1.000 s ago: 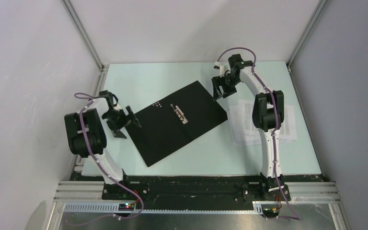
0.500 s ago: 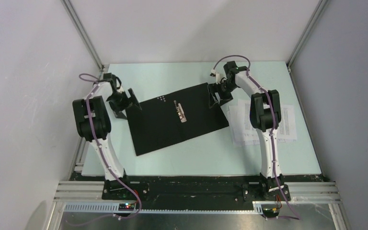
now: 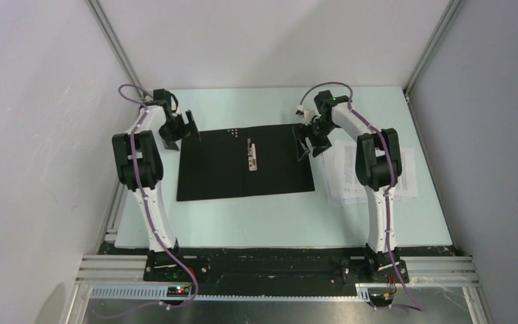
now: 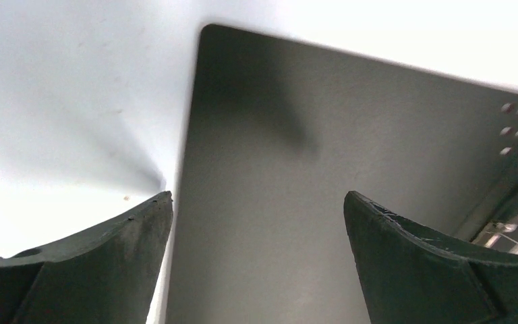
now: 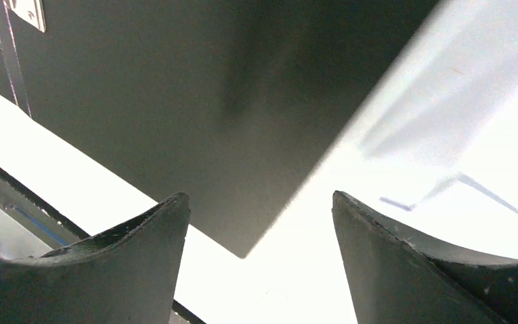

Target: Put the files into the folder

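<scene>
The folder lies open and flat on the table, black inside up, with a metal clip at its spine. The files, white printed sheets, lie to its right, partly under the right arm. My left gripper is open over the folder's far left corner; the left wrist view shows the black cover between its spread fingers. My right gripper is open over the folder's far right edge; the right wrist view shows a cover corner between its fingers.
The pale table is walled at left, back and right. Aluminium frame posts stand at the back corners. The arm bases sit on a black rail at the near edge.
The folder has turned from a diagonal lie to square with the table edge. My left gripper moved toward the far left corner with it; my right gripper shifted slightly nearer along the folder's right edge.
</scene>
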{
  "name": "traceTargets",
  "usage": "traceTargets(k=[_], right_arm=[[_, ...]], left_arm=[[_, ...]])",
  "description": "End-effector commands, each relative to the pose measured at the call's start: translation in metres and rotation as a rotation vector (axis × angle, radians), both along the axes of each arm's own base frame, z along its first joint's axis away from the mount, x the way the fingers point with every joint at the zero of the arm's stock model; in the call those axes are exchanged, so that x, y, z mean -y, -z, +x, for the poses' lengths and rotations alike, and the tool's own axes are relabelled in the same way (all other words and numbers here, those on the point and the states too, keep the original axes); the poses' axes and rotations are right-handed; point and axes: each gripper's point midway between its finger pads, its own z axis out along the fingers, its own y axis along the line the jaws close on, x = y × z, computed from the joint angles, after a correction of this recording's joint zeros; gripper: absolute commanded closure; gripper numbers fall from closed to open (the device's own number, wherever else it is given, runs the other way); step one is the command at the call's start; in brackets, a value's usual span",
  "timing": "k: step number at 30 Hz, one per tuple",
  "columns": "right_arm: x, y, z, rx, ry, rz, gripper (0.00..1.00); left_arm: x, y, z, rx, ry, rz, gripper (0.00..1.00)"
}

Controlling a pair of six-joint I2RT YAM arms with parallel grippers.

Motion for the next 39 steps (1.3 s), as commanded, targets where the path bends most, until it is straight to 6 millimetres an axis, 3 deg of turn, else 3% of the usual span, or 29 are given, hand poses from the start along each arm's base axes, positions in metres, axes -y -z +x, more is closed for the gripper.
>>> traceTargets(k=[1, 2, 3, 4, 5, 9, 13, 14, 15, 16, 21, 25, 29, 33, 39], right_arm=[[0.053, -0.099, 0.019, 0.239, 0.131, -0.003, 0.18], [0.065, -0.104, 0.022, 0.264, 0.165, -0.016, 0.17], [0.093, -0.112, 0.019, 0.285, 0.233, -0.048, 0.17], [0.107, -0.107, 0.015, 0.279, 0.265, -0.066, 0.17], [0.138, -0.118, 0.016, 0.311, 0.344, -0.092, 0.17], [0.221, -0.110, 0.004, 0.297, 0.554, -0.168, 0.16], [0.284, -0.100, -0.022, 0.250, 0.738, -0.263, 0.16], [0.300, -0.091, -0.037, 0.214, 0.785, -0.303, 0.16], [0.307, -0.092, -0.046, 0.206, 0.827, -0.319, 0.16], [0.318, -0.083, -0.064, 0.166, 0.881, -0.347, 0.16], [0.342, -0.058, -0.107, 0.081, 1.045, -0.433, 0.12], [0.357, -0.050, -0.120, 0.054, 1.123, -0.423, 0.11], [0.369, -0.038, -0.123, 0.028, 1.174, -0.349, 0.11], [0.356, -0.023, -0.118, -0.020, 1.154, -0.182, 0.11], [0.362, -0.005, -0.117, -0.039, 1.112, -0.142, 0.10]], left_arm=[[-0.042, -0.061, 0.002, 0.116, -0.055, 0.263, 0.00], [-0.048, -0.084, 0.005, 0.164, -0.071, 0.296, 0.00], [-0.057, -0.102, 0.009, 0.201, -0.085, 0.348, 0.00], [-0.063, -0.122, 0.010, 0.240, -0.104, 0.389, 0.00], [-0.065, -0.137, 0.014, 0.275, -0.106, 0.409, 0.00], [-0.055, -0.179, 0.027, 0.376, -0.061, 0.460, 0.00], [-0.009, -0.200, 0.041, 0.462, 0.076, 0.388, 0.00], [0.025, -0.203, 0.043, 0.491, 0.163, 0.310, 0.00], [0.041, -0.207, 0.045, 0.514, 0.204, 0.268, 0.00], [0.069, -0.210, 0.043, 0.534, 0.279, 0.194, 0.00], [0.153, -0.211, 0.026, 0.549, 0.504, -0.086, 0.02], [0.183, -0.199, 0.016, 0.505, 0.566, -0.181, 0.02], [0.190, -0.187, 0.015, 0.466, 0.577, -0.199, 0.02], [0.185, -0.177, 0.014, 0.444, 0.592, -0.154, 0.02], [0.181, -0.172, 0.008, 0.429, 0.610, -0.113, 0.02]])
